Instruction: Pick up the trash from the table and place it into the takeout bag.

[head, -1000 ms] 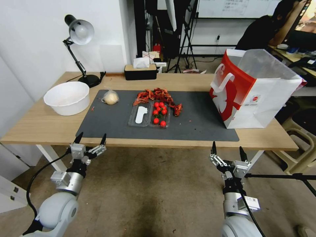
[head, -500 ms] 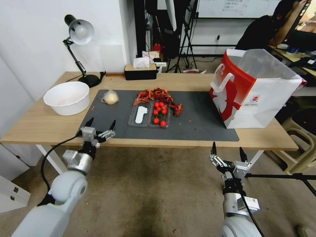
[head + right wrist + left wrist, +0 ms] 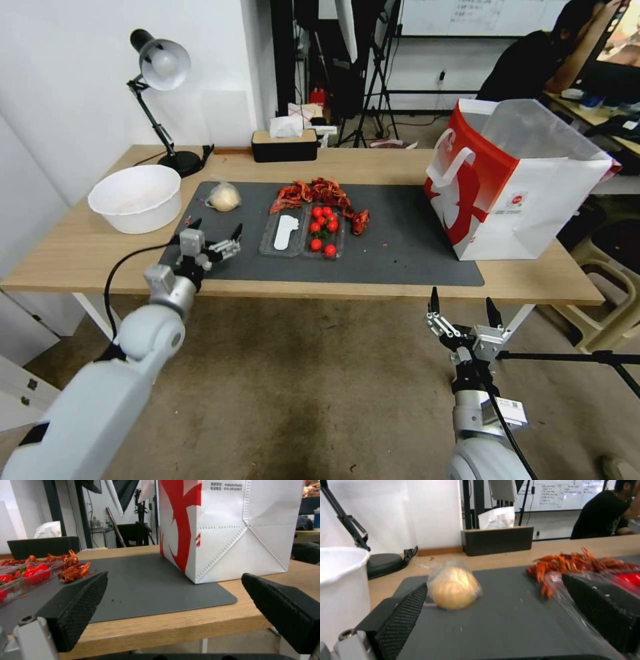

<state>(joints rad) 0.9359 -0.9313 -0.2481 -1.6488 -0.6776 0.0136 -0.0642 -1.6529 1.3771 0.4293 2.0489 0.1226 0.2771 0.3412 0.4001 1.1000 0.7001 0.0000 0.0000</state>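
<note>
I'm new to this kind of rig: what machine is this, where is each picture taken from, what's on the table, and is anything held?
It is a wheeled robot with two arms. One picture comes from its head, the other two from cameras on its wrists. The open left gripper is over the dark grey mat on the long light-wood table, facing the small clear bag with a yellowish lump. The open right gripper waits before the table's front edge. Also there: red crayfish shells, a clear tray of red cherry tomatoes, a large white bowl and the red-and-white paper takeout bag. Nothing is held.
</note>
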